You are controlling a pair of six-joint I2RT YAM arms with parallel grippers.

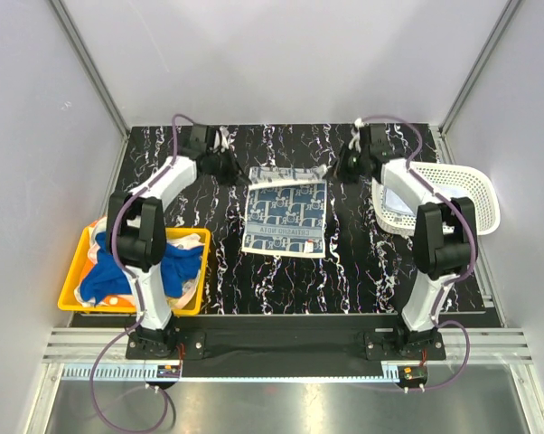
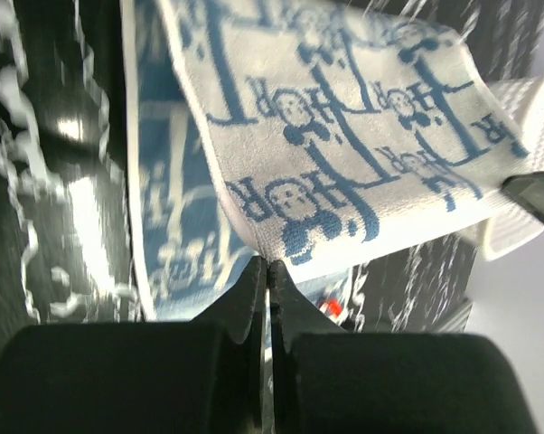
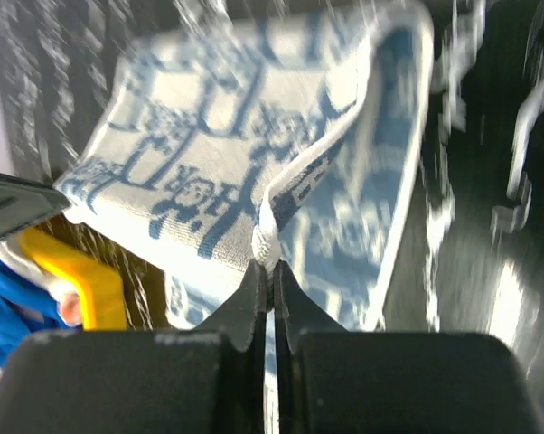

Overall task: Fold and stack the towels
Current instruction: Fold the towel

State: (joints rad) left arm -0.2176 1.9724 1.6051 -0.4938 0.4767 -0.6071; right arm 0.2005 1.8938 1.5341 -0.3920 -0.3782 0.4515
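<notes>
Left gripper (image 2: 265, 264) and right gripper (image 3: 270, 267) pinch twelve-o'clock corners of the patterned towel (image 1: 286, 217): first fold barely begun, eight-o'clock towels (image 1: 183, 269) waiting.

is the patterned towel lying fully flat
No, the left gripper and right gripper each pinch a corner of the towel, holding its far edge up.

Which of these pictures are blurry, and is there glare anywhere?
Top view: sharp and evenly lit, patterned towel crisp on the marbled table. Left wrist view: table smeared, a bright glare patch at left, towel print readable. Right wrist view: blurriest, towel and table streaked, yellow bin soft.
</notes>
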